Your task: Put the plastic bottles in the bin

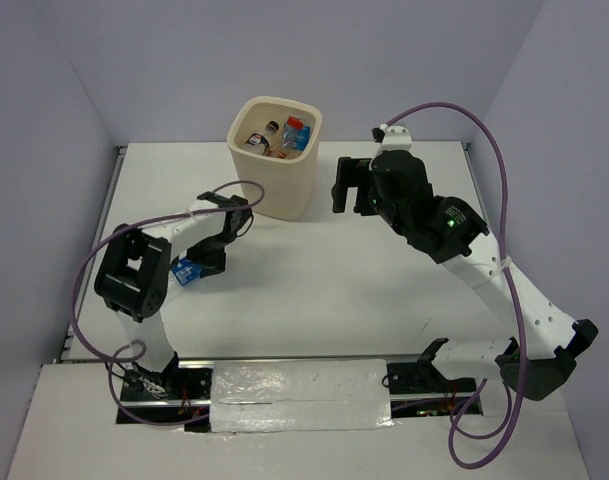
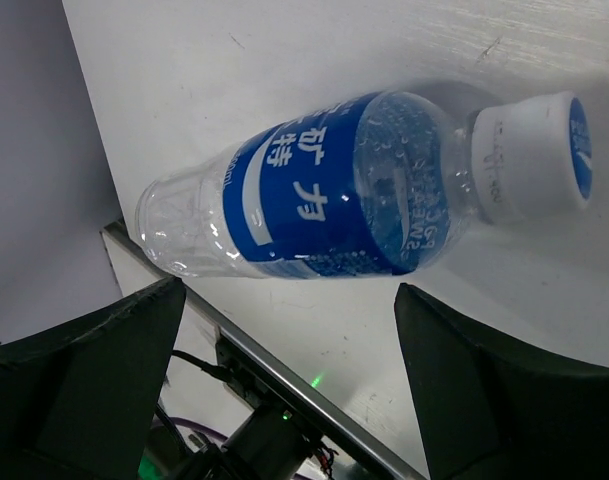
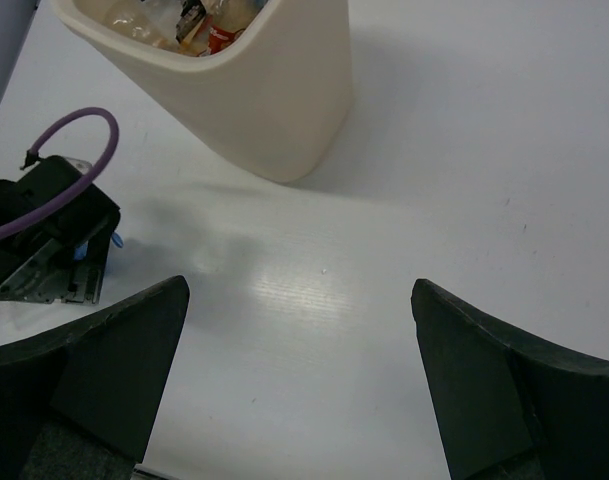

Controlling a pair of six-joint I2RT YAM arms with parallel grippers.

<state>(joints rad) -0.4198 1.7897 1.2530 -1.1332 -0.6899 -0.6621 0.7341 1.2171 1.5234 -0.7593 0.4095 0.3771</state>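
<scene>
From above, the white desk [image 1: 314, 300] is matte and closed in by pale lilac walls [image 1: 164, 60] at the far, left and right sides. The bin [image 1: 284, 185] stands by the far edge, a little left of the middle, with several bottles [image 1: 282, 136] showing inside it. The left gripper [image 1: 196, 262] sits low towards the left edge, and a blue-labelled bottle [image 1: 187, 271] peeks out beside it. How far its fingers are spread cannot be told here. The right gripper [image 1: 346, 186] hangs just right of the bin.

The left wrist view shows what the arm hides from above. The blue-labelled bottle [image 2: 314, 190] lies on its side on the desk, and its white cap [image 2: 534, 155] is on. The left gripper [image 2: 289, 300] is spread wide, with the bottle just beyond its tips. An edge of the desk with a metal rail [image 2: 254, 360] runs below.

In the right wrist view the right gripper [image 3: 299, 290] is also spread wide over bare desk and holds nothing. The bin [image 3: 284, 100] is ahead, and the left gripper [image 3: 54, 250] with its purple cable [image 3: 84, 125] is off to the left.
</scene>
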